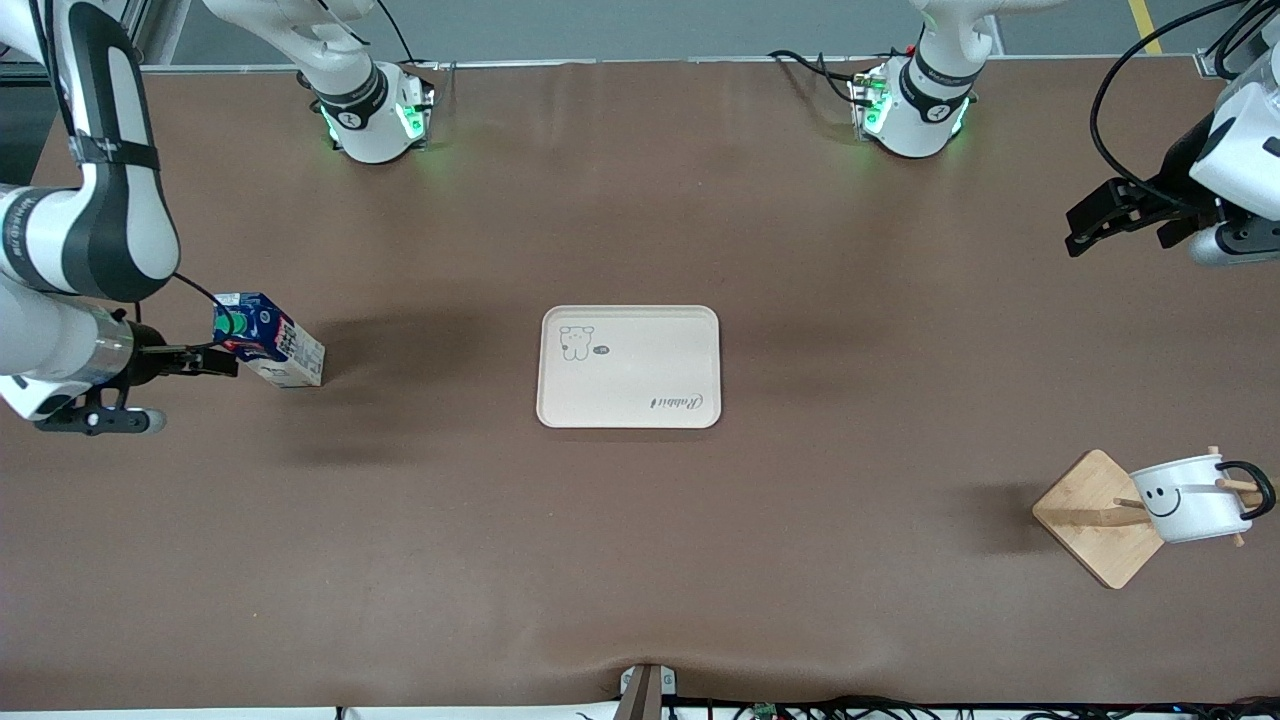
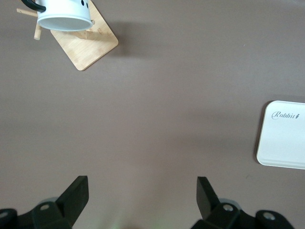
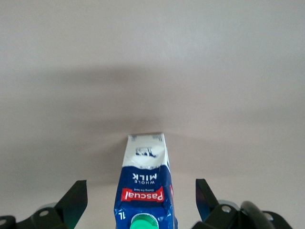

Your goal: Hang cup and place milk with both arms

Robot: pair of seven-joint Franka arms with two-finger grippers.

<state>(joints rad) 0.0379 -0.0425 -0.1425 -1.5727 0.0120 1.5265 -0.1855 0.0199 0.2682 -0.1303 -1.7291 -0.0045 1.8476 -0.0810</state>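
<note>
The milk (image 1: 268,340), a dark-blue carton with a green cap, stands on the table toward the right arm's end. My right gripper (image 1: 222,360) is open at its cap end. In the right wrist view the milk (image 3: 145,181) sits between the spread fingers of the right gripper (image 3: 140,191), which do not touch it. The white smiley cup (image 1: 1190,497) hangs by its black handle on a peg of the wooden rack (image 1: 1090,520), toward the left arm's end. My left gripper (image 1: 1085,228) is open and empty, up in the air over bare table. The left wrist view shows the left gripper (image 2: 143,188) and the cup (image 2: 64,14).
A cream tray (image 1: 630,400) with a bear print lies empty at the middle of the table; it also shows in the left wrist view (image 2: 283,148). The rack's square wooden base (image 2: 88,45) sits under the cup. Both arm bases glow green along the table's edge farthest from the front camera.
</note>
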